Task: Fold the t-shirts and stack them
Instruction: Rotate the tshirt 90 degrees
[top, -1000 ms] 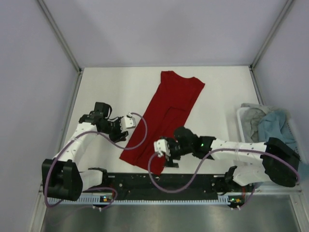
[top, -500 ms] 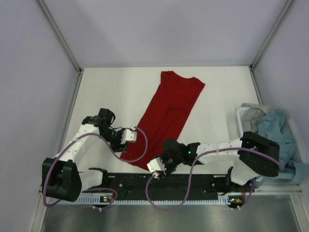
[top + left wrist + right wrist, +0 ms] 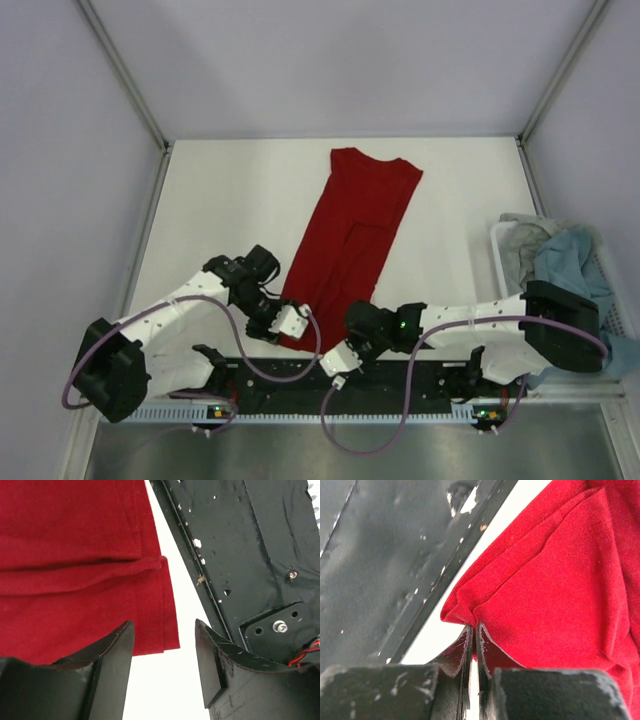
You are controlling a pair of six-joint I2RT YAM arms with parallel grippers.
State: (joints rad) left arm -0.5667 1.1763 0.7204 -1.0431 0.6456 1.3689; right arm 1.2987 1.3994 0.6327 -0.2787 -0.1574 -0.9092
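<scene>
The deep red t-shirt [image 3: 355,230] lies as a long folded strip running from the far middle of the table down to the near edge. My right gripper [image 3: 338,350] [image 3: 474,627] is shut on the shirt's near right corner [image 3: 465,612], and the cloth bunches at the fingertips. My left gripper [image 3: 287,328] [image 3: 164,630] stands open just above the table. The near left hem corner [image 3: 167,637] lies between its fingers, untouched. The teal-blue t-shirt [image 3: 575,262] and the light grey t-shirt [image 3: 520,245] lie crumpled together at the right edge.
A white basket [image 3: 497,250] holds the teal and grey shirts at the table's right side. The black base rail [image 3: 400,375] [image 3: 240,555] [image 3: 380,555] runs along the near edge, right beside both grippers. Grey walls enclose the table on three sides.
Both arms came down toward the near hem. The right gripper closed on the near right corner. The left gripper swung right and nearer, and now straddles the near left corner.
</scene>
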